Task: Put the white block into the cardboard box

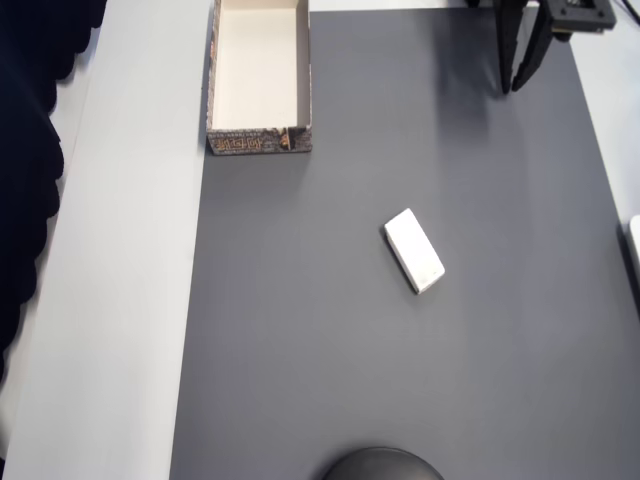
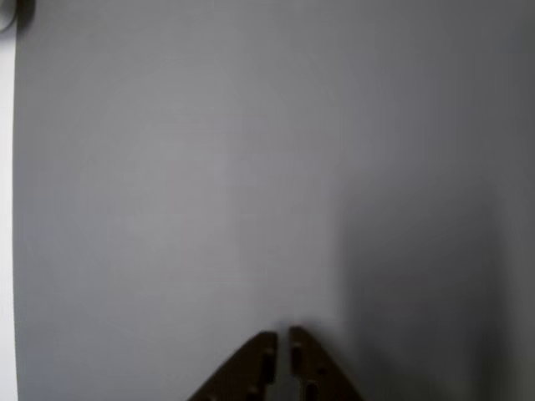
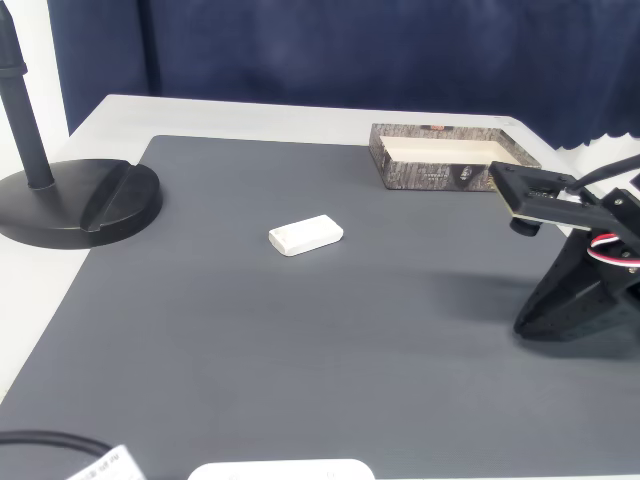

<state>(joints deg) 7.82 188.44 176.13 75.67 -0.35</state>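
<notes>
The white block (image 1: 414,250) lies flat and slightly askew near the middle of the dark grey mat, also visible in the fixed view as the white block (image 3: 305,235). The cardboard box (image 1: 258,142) stands open and empty at the mat's top left corner in the overhead view; in the fixed view the cardboard box (image 3: 430,172) is at the back right. My gripper (image 1: 512,86) hovers at the top right, far from both, with its tips together. In the wrist view the gripper (image 2: 282,336) is shut over bare mat, holding nothing. The fixed view has the gripper (image 3: 523,324) low at the right.
A black round stand base (image 3: 80,200) with a pole sits at the mat's left in the fixed view, and the stand base (image 1: 385,466) shows at the bottom edge overhead. A white object (image 3: 280,470) and a cable (image 3: 40,440) lie at the near edge. A dark curtain hangs behind.
</notes>
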